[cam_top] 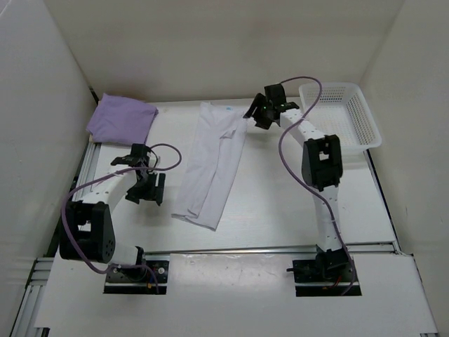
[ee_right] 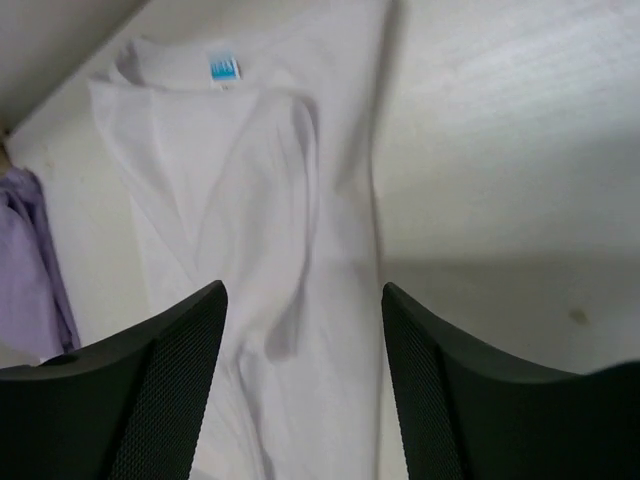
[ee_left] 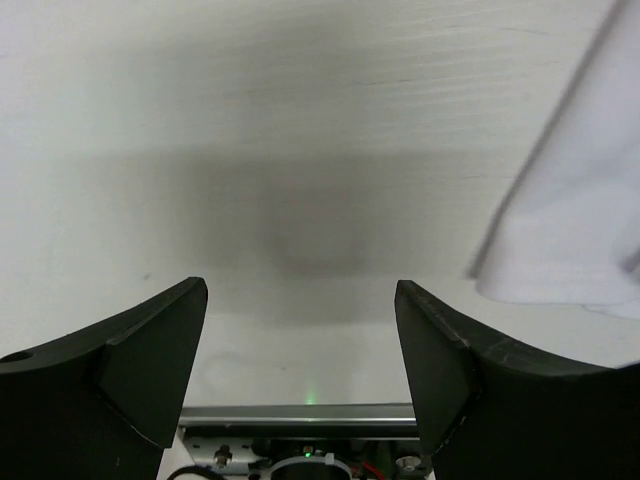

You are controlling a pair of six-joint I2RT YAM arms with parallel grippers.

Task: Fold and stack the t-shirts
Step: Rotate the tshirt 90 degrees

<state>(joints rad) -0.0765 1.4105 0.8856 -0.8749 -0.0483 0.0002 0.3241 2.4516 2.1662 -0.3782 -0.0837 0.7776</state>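
A white t-shirt (cam_top: pixel 212 165) with a small blue neck label lies folded lengthwise into a long strip down the table's middle. It also shows in the right wrist view (ee_right: pixel 260 230), and its lower corner shows in the left wrist view (ee_left: pixel 575 220). A lavender t-shirt (cam_top: pixel 121 119) lies folded at the back left; its edge shows in the right wrist view (ee_right: pixel 30 270). No tan shirt is in view. My left gripper (cam_top: pixel 149 188) is open and empty above bare table, left of the white shirt's lower end. My right gripper (cam_top: pixel 255 112) is open and empty above the white shirt's upper right edge.
A white perforated plastic basket (cam_top: pixel 342 116) stands at the back right, next to the right arm. White walls close the table on three sides. A metal rail (cam_top: pixel 238 249) runs along the near edge by the arm bases.
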